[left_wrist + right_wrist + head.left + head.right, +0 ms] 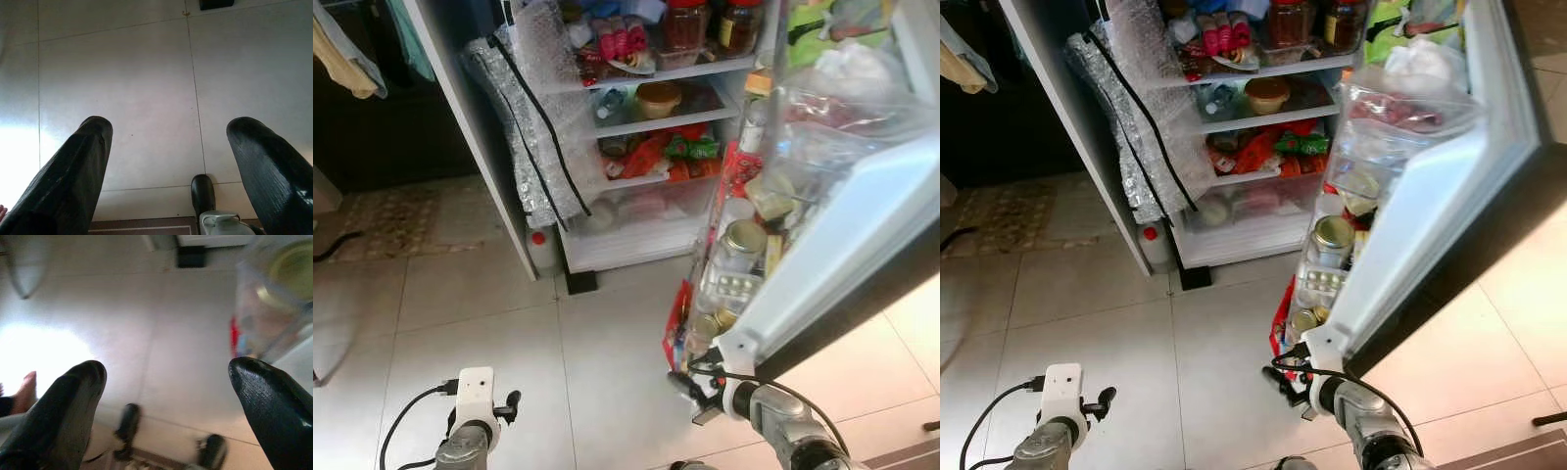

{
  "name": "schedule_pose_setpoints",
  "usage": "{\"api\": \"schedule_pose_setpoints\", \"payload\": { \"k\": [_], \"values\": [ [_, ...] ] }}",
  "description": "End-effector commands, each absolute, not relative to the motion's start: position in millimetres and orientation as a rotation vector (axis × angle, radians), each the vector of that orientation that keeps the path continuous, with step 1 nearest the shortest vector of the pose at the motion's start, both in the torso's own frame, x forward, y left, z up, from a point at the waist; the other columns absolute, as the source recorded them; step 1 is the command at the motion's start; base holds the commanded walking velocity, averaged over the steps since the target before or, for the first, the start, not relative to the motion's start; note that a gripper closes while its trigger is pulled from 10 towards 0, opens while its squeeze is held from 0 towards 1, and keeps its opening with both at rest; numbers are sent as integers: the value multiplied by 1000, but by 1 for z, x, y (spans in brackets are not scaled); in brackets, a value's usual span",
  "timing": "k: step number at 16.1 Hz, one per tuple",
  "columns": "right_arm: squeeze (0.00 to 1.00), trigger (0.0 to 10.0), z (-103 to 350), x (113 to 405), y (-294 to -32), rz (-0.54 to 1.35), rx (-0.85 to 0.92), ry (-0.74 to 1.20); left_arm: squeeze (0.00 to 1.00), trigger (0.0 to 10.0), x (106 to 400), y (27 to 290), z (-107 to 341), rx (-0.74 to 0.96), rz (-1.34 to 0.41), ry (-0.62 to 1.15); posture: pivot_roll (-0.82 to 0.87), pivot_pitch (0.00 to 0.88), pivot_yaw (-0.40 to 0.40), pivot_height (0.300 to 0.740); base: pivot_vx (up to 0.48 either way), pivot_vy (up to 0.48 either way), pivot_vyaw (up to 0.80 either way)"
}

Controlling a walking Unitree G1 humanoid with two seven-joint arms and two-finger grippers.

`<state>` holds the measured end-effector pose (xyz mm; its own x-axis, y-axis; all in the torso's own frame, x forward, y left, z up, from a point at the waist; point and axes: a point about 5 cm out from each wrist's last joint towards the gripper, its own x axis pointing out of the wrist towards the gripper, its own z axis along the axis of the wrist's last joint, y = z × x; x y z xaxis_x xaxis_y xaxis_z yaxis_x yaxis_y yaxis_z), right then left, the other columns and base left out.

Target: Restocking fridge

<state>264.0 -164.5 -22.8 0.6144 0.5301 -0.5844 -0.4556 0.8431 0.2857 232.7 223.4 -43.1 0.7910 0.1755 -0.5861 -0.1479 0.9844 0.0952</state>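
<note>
Two spread grippers, left gripper [168,161], right gripper [166,401], crammed open fridge [646,127]

Fridge [636,127] stands wide open, well ahead of both claws, white shelves crammed: jars [705,22] on top, a lidded tub [658,98] below, red and green packets [671,152] under that, a pale drawer [641,211] at the bottom. Its door [842,215] swings out just above the right gripper [690,387], racks packed with tins [742,238], jars and bags.
</note>
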Motion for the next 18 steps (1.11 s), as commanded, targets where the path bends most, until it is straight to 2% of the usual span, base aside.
{"api": "schedule_pose_setpoints", "payload": {
  "k": [1,5,9,15,18],
  "values": [
    [0,10000,-24,261,-162,612,127,736,0,10000,226,224,-47,36,177,654,-118,144,25,740,0,0,0],
    [0,10000,-23,257,-157,760,152,784,0,10000,225,223,-48,29,173,655,-122,142,24,740,0,0,0],
    [0,10000,-24,249,-160,1108,-259,1037,0,10000,223,223,-49,31,172,657,-123,134,23,740,0,0,0],
    [0,10000,-23,246,-174,1255,-646,1320,0,10000,223,226,-49,38,177,658,-124,132,25,740,0,0,0],
    [0,10000,-21,251,-182,1167,-805,1396,0,10000,224,226,-49,41,179,658,-125,133,26,740,0,0,0]
  ]
}}
